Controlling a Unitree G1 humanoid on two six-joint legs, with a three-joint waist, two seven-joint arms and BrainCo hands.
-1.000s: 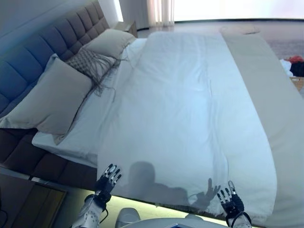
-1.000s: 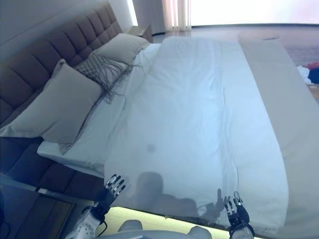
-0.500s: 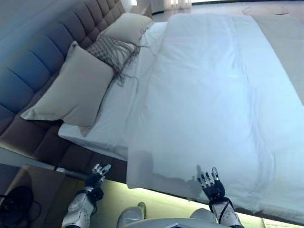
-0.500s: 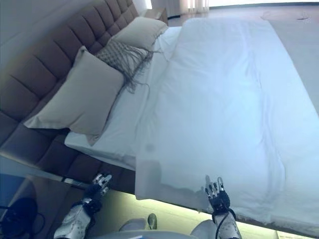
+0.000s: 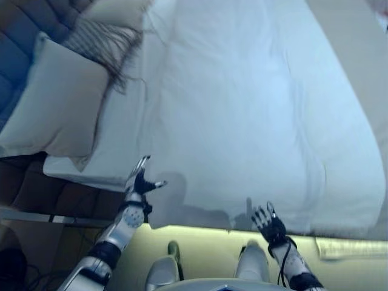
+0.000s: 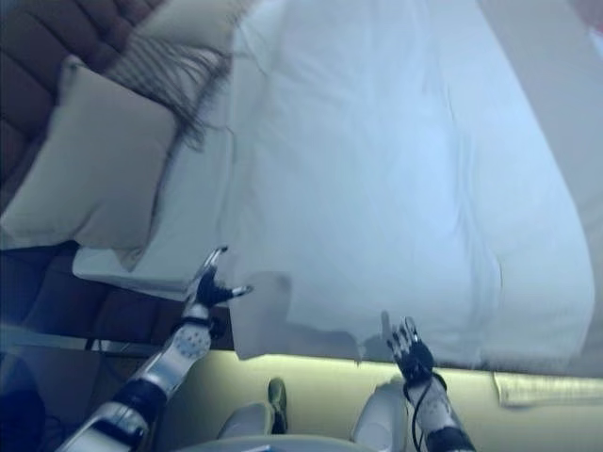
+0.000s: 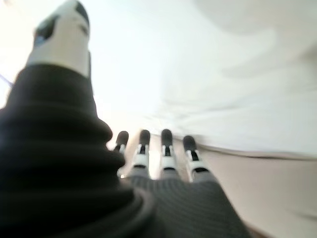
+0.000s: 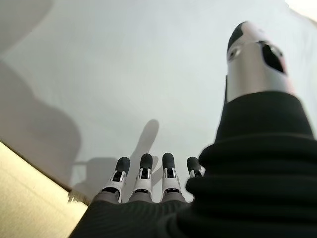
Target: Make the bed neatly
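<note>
A white duvet lies spread over the bed, its near edge hanging over the side above a lit strip. My left hand is open, fingers straight and thumb out, at the duvet's near left corner by the white sheet. My right hand is open too, fingers straight, just above the duvet's near edge. In the right wrist view its fingers point at the smooth white cloth. Neither hand holds anything.
A beige pillow leans on the dark padded headboard, with a fringed patterned cushion and another pillow beyond it. A beige runner lies across the bed's foot end. A dark nightstand stands at the lower left.
The camera has tipped down and closer to the bed. My left hand has moved from beside the bed frame to the duvet's corner. My right hand stays by the near edge.
</note>
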